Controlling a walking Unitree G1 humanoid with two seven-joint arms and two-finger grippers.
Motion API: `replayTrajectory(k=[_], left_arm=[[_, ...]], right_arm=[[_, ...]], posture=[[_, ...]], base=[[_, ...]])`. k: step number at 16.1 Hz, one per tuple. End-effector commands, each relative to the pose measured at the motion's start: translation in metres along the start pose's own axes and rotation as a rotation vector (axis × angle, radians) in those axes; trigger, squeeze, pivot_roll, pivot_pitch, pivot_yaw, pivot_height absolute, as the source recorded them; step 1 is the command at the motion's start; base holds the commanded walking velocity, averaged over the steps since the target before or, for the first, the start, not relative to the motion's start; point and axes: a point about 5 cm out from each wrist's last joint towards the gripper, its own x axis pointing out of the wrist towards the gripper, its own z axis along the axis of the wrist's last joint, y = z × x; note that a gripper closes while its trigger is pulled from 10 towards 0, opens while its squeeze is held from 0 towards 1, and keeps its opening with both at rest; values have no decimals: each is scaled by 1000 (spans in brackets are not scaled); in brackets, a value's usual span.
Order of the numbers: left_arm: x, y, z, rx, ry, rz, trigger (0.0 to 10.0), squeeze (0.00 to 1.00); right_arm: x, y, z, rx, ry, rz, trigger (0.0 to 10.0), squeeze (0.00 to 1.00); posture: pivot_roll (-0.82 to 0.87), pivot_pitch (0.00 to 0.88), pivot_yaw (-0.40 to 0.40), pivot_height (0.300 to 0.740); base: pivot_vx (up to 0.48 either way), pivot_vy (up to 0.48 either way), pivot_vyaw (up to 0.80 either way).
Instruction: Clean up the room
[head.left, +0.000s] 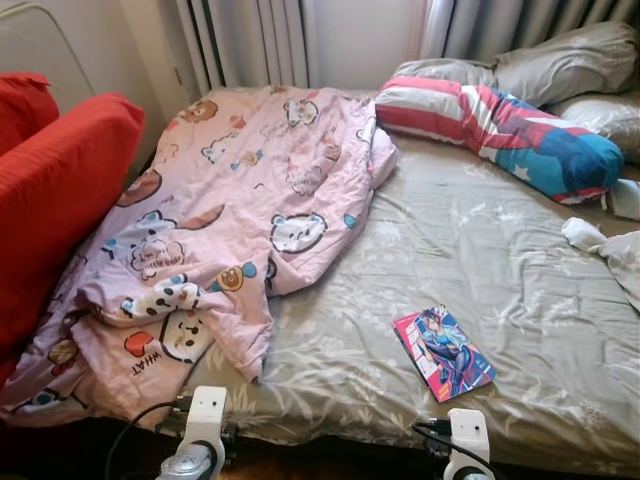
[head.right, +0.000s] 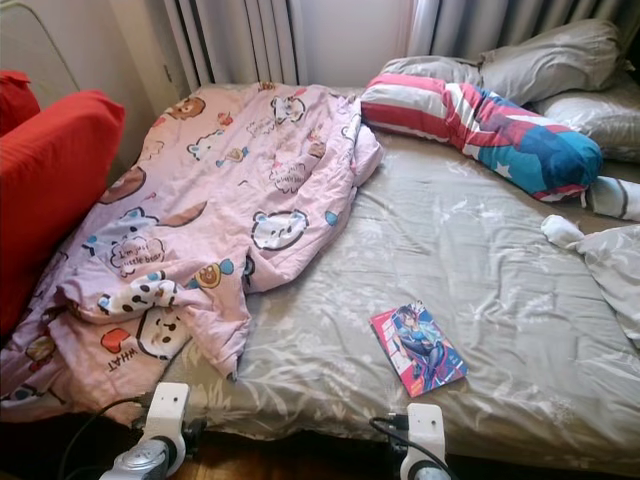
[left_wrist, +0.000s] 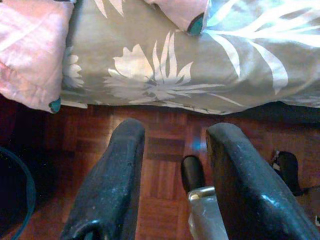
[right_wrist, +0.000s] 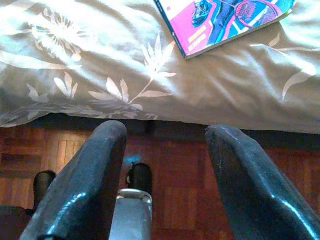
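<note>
Two wrist cameras give us what the head views cannot: the wooden floor under the bed's edge. In the left wrist view our left end effector hangs over that floor with its black fingers spread wide and nothing between them, just short of the hanging bedsheet and a corner of the pink blanket. In the right wrist view our right end effector is likewise wide open and empty, low before the bed's edge, with the book lying on the sheet just beyond it.

From the head we see the whole bed. The book, with a pink and blue cover, lies flat near the front edge on our right. The pink cartoon blanket is crumpled over the bed's left half and spills over the front edge. A striped red, white and blue bolster lies across the head of the bed before grey pillows. Red cushions press in at far left. White cloth lies at the right edge.
</note>
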Motion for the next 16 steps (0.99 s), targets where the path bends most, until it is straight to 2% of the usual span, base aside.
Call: replayTrajectory(k=[1,7,16], left_arm=[[-2,-1,-7,16,22,-1,10000,0],[-2,1,-9,0,13,14,10000,0],[-4,1,-16,-19,27,16,10000,0]], right_arm=[[-1,-1,-3,-2,12,-1,10000,0],[-1,-5,-3,-15,18,-3,10000,0],[-1,-5,-4,-25,18,7,10000,0]], posture=[[8,113,13,740],[20,115,1,740],[22,123,-3,740]], base=[[0,-259,0],[0,-356,0],[0,0,0]])
